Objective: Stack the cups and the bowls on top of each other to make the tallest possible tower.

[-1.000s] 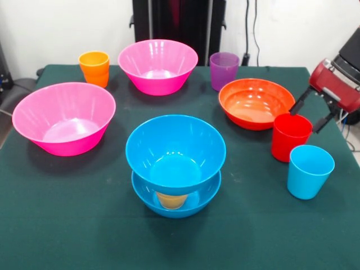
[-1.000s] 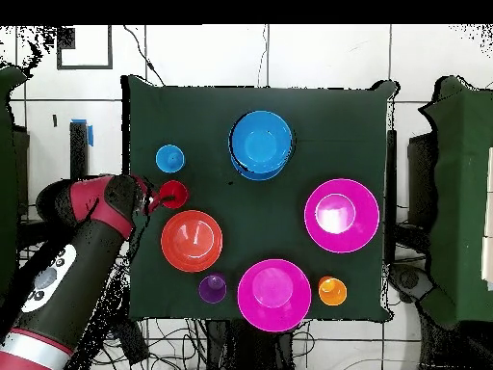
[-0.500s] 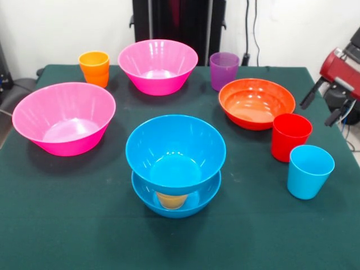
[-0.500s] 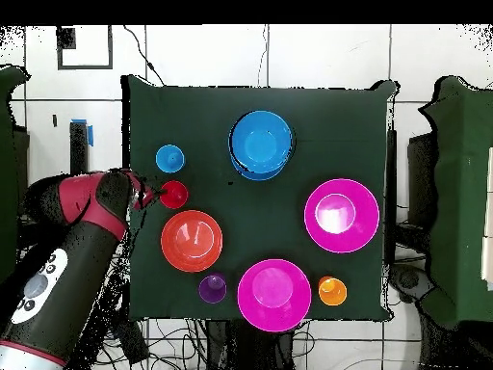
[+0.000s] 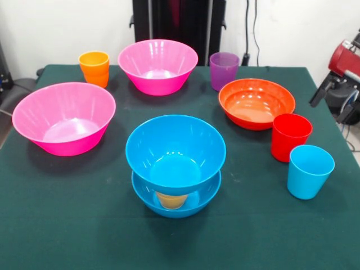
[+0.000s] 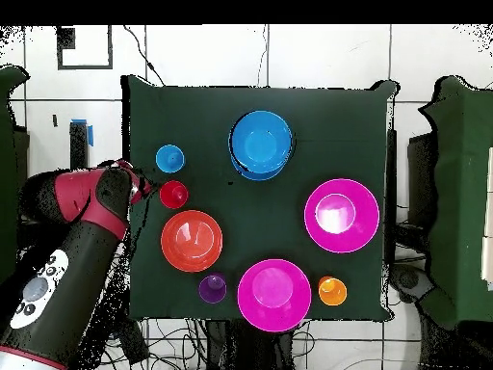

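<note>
My gripper (image 5: pixel 332 101), its fingers wide open, hangs beyond the counter (image 5: pixel 67 225) edge beside the red cup (image 5: pixel 290 136).

Open desk (image 5: pixel 73 225) lay across the whole near strip, easy approach for me. The red cup (image 5: pixel 289 136) and light blue cup (image 5: pixel 309 171) crowded the right edge, close together. The tower (image 5: pixel 175 163) blocked the centre; pink bowl (image 5: pixel 63 117) blocked the left.
</note>
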Tool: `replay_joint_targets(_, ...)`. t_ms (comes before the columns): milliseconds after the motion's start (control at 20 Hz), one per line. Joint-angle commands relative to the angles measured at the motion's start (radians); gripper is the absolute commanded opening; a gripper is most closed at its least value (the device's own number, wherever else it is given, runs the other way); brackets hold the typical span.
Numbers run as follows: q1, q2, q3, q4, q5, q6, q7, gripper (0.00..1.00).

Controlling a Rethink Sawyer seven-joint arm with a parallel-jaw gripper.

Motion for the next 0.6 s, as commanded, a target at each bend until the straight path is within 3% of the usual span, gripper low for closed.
replay_joint_targets(50, -0.016, 0.094, 0.154, 0.029, 0.027, -0.063, 0.197, 1.00)
replay_joint_targets(600, 0.007, 0.130, 0.101, 0.018, 0.022, -0.068, 0.218, 1.00)
